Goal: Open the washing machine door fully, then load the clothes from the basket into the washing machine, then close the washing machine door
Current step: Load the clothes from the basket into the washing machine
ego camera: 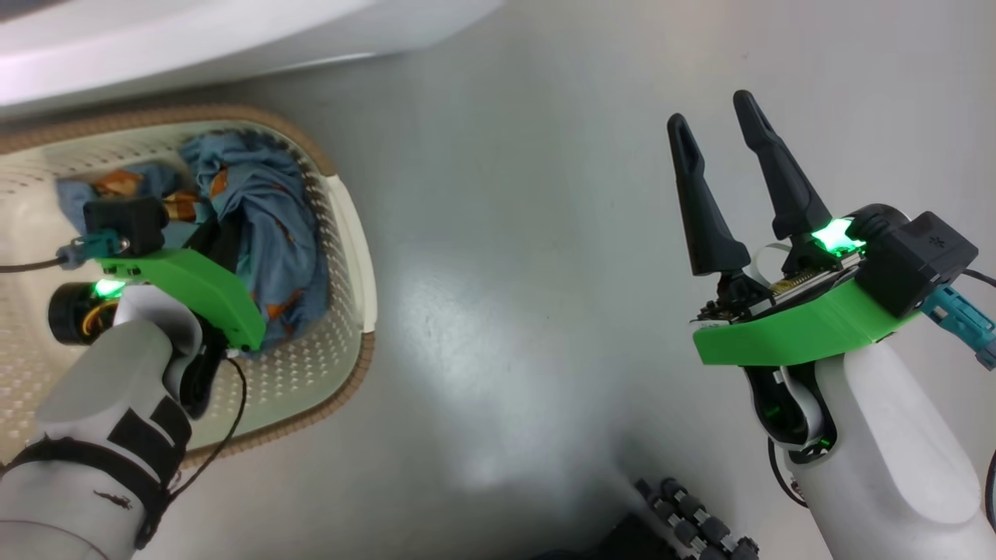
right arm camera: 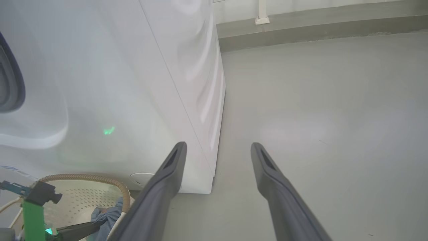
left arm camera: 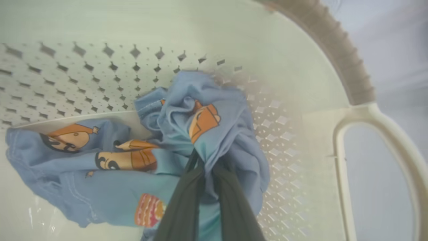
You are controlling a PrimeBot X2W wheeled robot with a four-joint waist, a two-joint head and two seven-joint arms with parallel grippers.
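Pinching clothes point(left arm camera: 207, 134) near basket point(left arm camera: 337, 47) rim, wide floor point(ego camera: 545, 233) alongside

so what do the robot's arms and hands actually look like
Each hand has two long, tapered dark fingers, seen on the right hand and left hand. Behind them sits a bright green bracket with a glowing green light, a black camera box and a teal plug. The forearms are pale grey; the left one wears black straps and a thin black cable.
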